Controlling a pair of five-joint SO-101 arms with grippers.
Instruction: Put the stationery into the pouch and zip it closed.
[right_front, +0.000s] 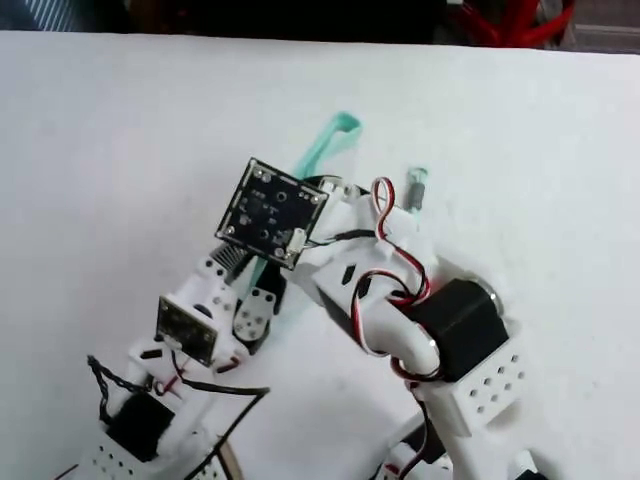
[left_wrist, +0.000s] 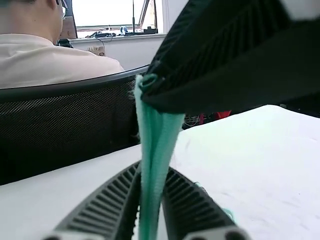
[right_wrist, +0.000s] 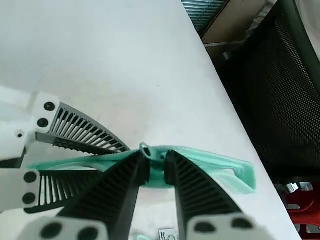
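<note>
Two SO-101 arms work the closing step of the job. The left gripper (left_wrist: 151, 172) has its ribbed black jaws pressed together on a mint-green pouch (right_wrist: 215, 167), pinching the soft fabric into upright folds. Just beyond it, the right gripper (right_wrist: 155, 160) has its jaws closed on the pouch's top edge. A small round zip pull (right_wrist: 145, 149) sits at its fingertips.

The pouch stands on its edge near the middle of the worktop (right_front: 120, 150). Its free end tapers toward the far edge.

The hold reads as one arm anchoring the bag while the other draws the zip. The next move would likely call for a steady pull along the seam toward that free end, with the left grip firm so the limp cloth stays taut. How far the zip has run cannot be told.

Farther off, toward the far right of the matte white worktop, lies a small grey, stubby item (right_front: 415, 187). It is too small to identify. If it is stationery, it belongs in the bag before the zip closes.

Beyond the far edge stands a black mesh chair back (left_wrist: 65, 125).
</note>
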